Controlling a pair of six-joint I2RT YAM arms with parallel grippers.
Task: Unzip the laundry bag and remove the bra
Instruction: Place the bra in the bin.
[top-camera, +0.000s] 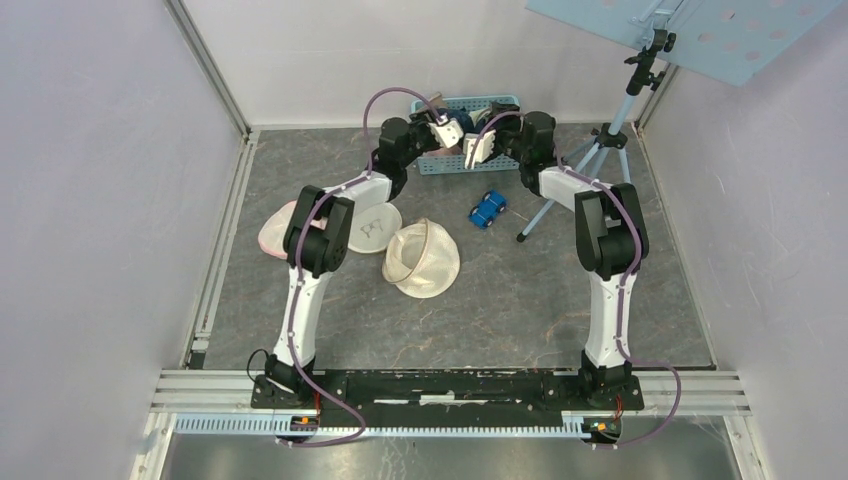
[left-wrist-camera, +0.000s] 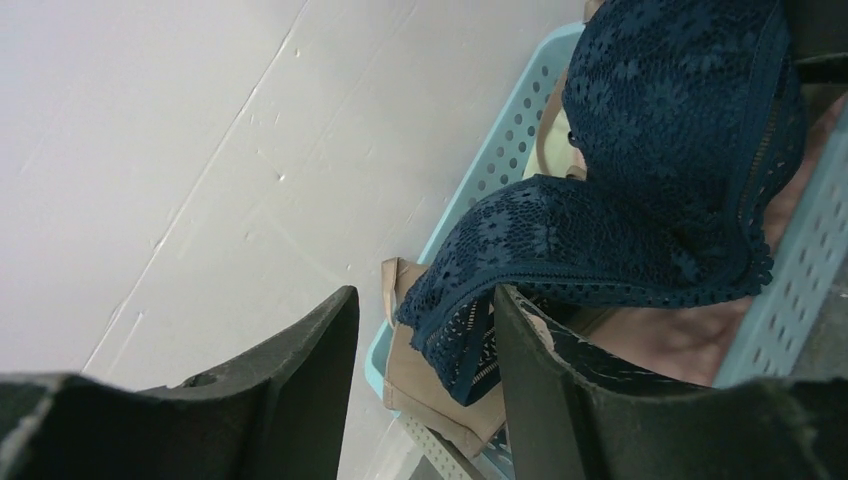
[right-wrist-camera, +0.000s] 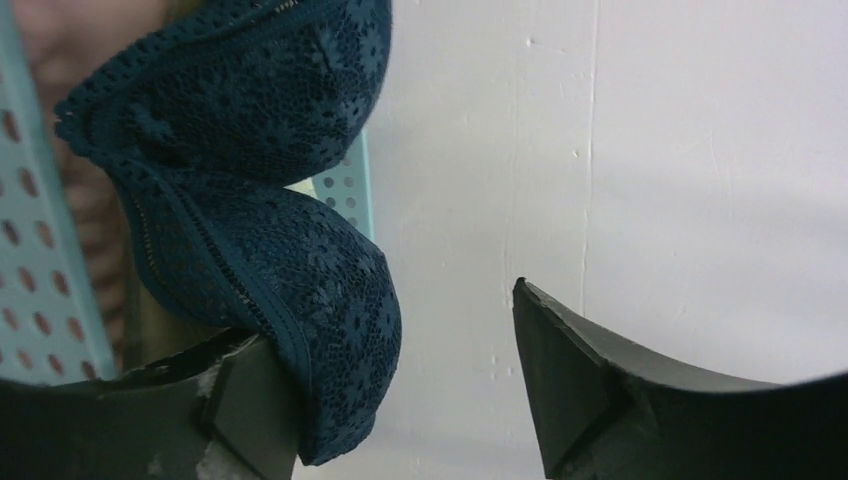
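The blue bra (left-wrist-camera: 640, 200) lies in the basket (left-wrist-camera: 508, 135) at the surface's (top-camera: 500, 300) far edge, cups in a row from the left fingers (left-wrist-camera: 300, 380) toward the right fingers (right-wrist-camera: 580, 360), both pairs spread apart.

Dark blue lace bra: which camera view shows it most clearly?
The left wrist view: both lace cups of the bra show, over the light blue basket. The right wrist view cuts the bra off at the top edge. The top view gives the bra only as a small dark patch.
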